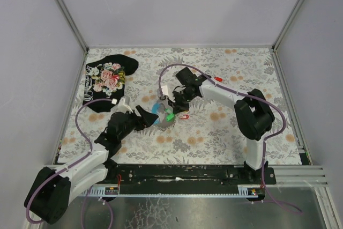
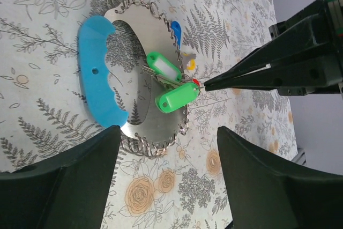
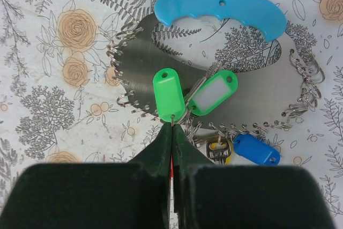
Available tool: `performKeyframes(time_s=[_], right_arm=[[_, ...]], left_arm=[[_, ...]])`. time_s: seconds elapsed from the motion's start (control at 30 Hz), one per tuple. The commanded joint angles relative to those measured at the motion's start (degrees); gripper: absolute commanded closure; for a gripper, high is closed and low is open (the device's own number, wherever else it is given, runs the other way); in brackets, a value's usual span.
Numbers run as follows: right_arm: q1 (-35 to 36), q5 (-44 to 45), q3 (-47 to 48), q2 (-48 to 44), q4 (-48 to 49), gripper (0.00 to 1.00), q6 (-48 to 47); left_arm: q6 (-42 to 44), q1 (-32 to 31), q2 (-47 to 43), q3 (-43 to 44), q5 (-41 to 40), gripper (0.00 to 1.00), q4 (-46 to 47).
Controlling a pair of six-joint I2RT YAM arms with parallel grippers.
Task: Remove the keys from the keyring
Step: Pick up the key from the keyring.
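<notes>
Right hand [image 3: 172, 126] is clenching at green key's [image 3: 169, 103] ring end, left hand [image 2: 169, 135] hanging released by keyring [image 3: 257, 87] lying mid-tabletop [image 1: 225, 132]; keys looking light, slippery, so gripping stiff plastic head [image 3: 166, 81] is seeming safest.

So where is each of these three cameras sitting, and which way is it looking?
Top external: above and behind the arms, looking down on the table; both arms show, with the left end effector and right end effector.
Left wrist: on the left arm, looking past its open fingers at the keyring.
Right wrist: on the right arm, looking past its closed fingers at a green key tag.
Shared: both wrist views show the keyring and that tag; the left also shows the right end effector.
</notes>
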Motion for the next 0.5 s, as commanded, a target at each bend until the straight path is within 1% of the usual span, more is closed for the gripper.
performKeyframes(time_s=[0.0,0.07,0.13,0.27,0.37,0.47], right_arm=[[-0.74,-4.11,1.86,-3.93,-0.36,1.0,5.8],[-1.17,-4.97,2.18,-4.43,0.04,1.0,8.13],[-1.46,-5.95,2.53,-4.95,0.48,1.0,10.9],[-1.51,-7.4,2.65,-6.09,0.74,1.0,13.67],[-1.51,-7.61,2.72,-6.59,0.23,1.0,14.6],[-1.51,-8.02,2.67,-7.05,-0.46,1.0,15.2]], left_arm=[[1.8,0.38,0.15,0.77,4.4,0.33,5.04],[2.72,0.35,-0.12,1.23,5.92,0.41,4.67],[3.79,0.31,-0.24,1.75,7.22,0.46,3.83],[5.69,0.35,-0.41,2.97,8.8,0.45,3.16],[8.45,0.29,1.46,5.25,10.08,0.44,2.31],[11.91,0.29,4.76,8.51,10.82,0.48,0.25]])
